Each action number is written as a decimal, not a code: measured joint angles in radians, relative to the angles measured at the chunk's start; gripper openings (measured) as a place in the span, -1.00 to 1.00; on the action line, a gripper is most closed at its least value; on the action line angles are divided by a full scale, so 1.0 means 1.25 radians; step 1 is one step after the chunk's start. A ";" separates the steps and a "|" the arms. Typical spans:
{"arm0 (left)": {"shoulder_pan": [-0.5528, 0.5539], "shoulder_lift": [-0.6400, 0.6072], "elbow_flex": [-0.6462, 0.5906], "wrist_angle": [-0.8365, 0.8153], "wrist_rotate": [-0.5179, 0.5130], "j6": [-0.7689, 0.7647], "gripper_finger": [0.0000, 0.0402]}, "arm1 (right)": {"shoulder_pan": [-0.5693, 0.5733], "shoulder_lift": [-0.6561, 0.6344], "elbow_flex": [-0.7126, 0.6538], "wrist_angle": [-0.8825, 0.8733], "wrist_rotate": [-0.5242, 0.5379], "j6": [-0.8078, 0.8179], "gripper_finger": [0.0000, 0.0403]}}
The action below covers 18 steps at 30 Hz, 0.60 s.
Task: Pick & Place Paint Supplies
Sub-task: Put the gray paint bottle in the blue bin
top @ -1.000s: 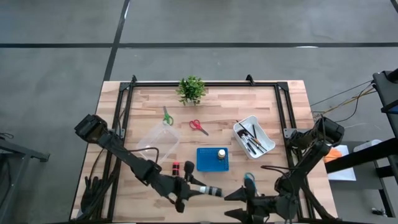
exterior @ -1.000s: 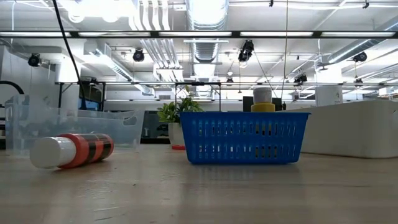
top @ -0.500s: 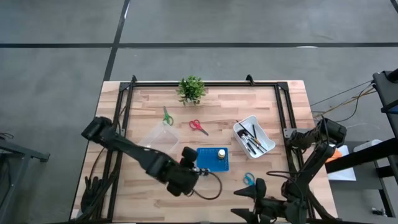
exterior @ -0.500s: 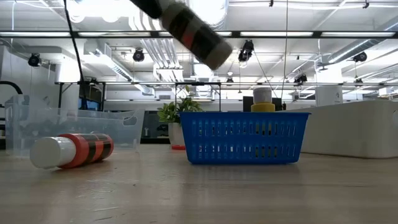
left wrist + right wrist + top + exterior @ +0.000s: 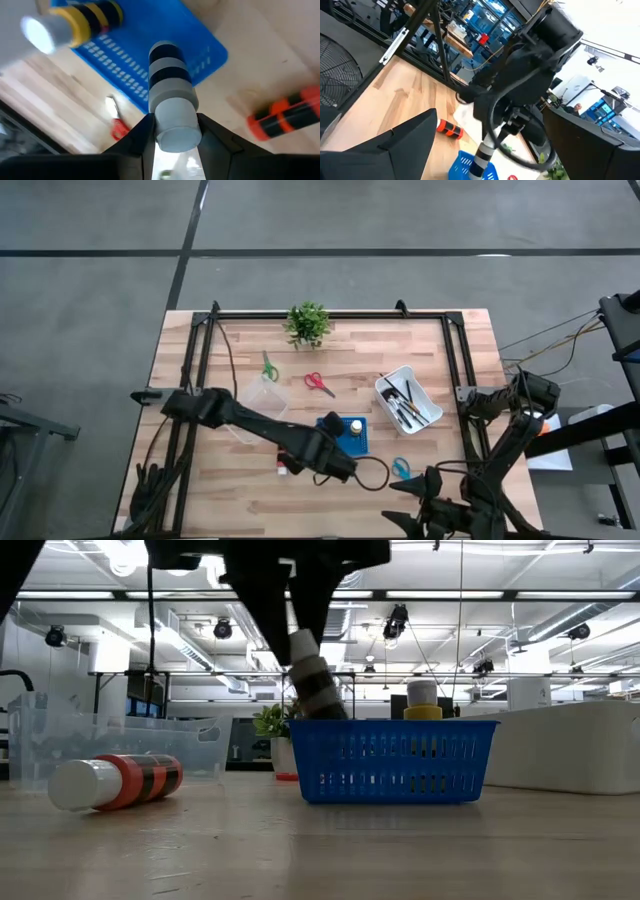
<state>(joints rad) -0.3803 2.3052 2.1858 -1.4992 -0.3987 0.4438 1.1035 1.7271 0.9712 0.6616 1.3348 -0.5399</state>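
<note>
My left gripper (image 5: 330, 455) hangs over the blue basket (image 5: 345, 438) (image 5: 395, 760), shut on a black-and-white striped paint bottle (image 5: 170, 95) (image 5: 315, 680). A yellow-and-black bottle (image 5: 355, 426) (image 5: 75, 22) stands in the basket. An orange-and-black bottle (image 5: 285, 463) (image 5: 110, 780) lies on its side on the table, left of the basket. Blue-handled scissors (image 5: 400, 468) lie flat near the front edge. My right gripper (image 5: 408, 505) (image 5: 487, 150) stands open above the table near its front edge, with nothing between its fingers. My left gripper pinches the striped bottle at its pale cap end (image 5: 172, 107) between its two fingers (image 5: 135, 145). The fingers come steeply from above and lie along the bottle. The bottle hangs below them, tilted, striped end down, about level with the rim at the basket's left end (image 5: 310, 725).
A white bin (image 5: 408, 400) holding brushes stands right of the basket. A clear container (image 5: 255, 402) stands to the basket's left. Green scissors (image 5: 268, 367), red scissors (image 5: 320, 383) and a potted plant (image 5: 307, 323) lie farther back. Black frame rails run along the table's sides.
My left gripper has carried the striped bottle from the near edge down and toward the far side, over the basket. It has tipped from about level to steeply downward, swinging the bottle's striped end down. My right gripper has drawn back slightly toward the table's right.
</note>
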 joint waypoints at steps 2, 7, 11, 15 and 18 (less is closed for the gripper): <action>0.002 0.009 0.025 -0.004 -0.008 0.049 -0.42 | 0.005 0.000 -0.007 0.001 0.006 0.011 0.79; 0.004 0.014 0.035 -0.011 -0.043 0.133 -0.42 | 0.009 0.000 -0.026 0.002 0.021 0.037 0.79; 0.009 0.015 0.035 -0.039 -0.047 0.196 -0.42 | 0.009 0.000 -0.038 0.001 0.024 0.056 0.79; 0.021 0.015 0.037 -0.047 -0.046 0.249 -0.42 | 0.009 0.000 -0.048 0.002 0.024 0.080 0.79; 0.035 0.015 0.044 -0.049 -0.047 0.295 -0.42 | 0.009 0.000 -0.063 0.002 0.024 0.103 0.79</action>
<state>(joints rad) -0.3368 2.3234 2.2405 -1.5605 -0.4568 0.8121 1.1152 1.7271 0.8928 0.6640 1.3653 -0.4112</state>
